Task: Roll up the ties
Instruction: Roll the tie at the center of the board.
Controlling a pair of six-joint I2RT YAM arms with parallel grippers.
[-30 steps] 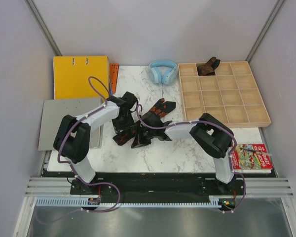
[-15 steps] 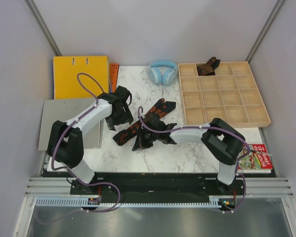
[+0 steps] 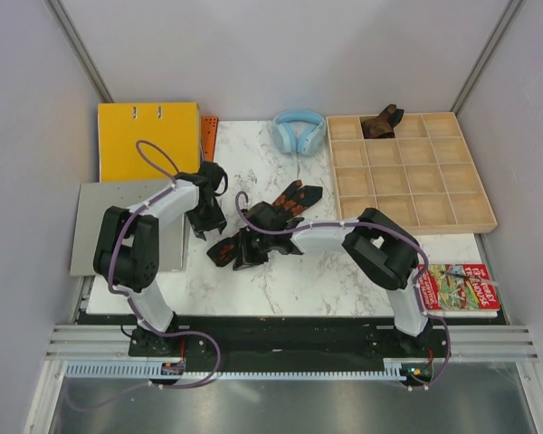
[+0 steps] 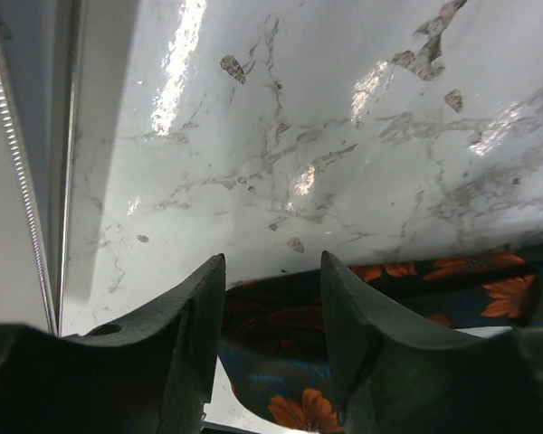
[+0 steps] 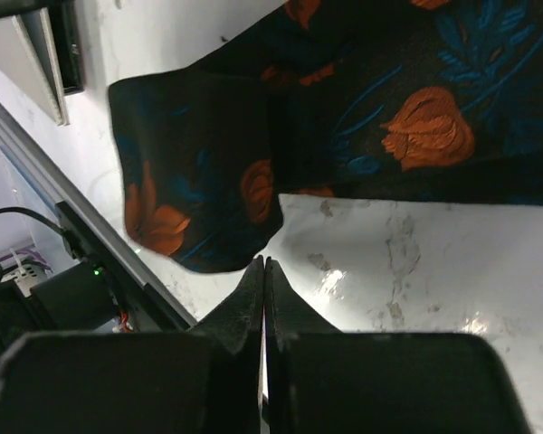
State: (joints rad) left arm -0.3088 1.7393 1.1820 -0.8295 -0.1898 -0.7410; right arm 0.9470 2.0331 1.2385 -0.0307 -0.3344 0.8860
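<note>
Left gripper: left of centre in the top view, pointing down at the marble slab. Its wrist view shows the fingers spread with nothing pinched; a fabric edge lies on the slab under the gap.
Patterned tie: mid-frame, a black strip with orange flowers running from lower left to upper right. It lies loose and rumpled with a flap doubled over at the lower-left end; no tight coil is visible.
Right gripper: on the tie's lower-left end. Its wrist view shows the tips pressed together and holding nothing, over bare marble just beside the doubled flap.
Brown tie: upper right, bunched in a top-row compartment of the wooden tray; it looks dealt with.
Step in hand: judged to be the start of the roll on the patterned tie, both arms gathered at one end.
Next move: likely calls for one arm to pin the strip flat while the other takes the doubled end and turns it over itself, keeping the fabric taut so the coil stays narrow.
</note>
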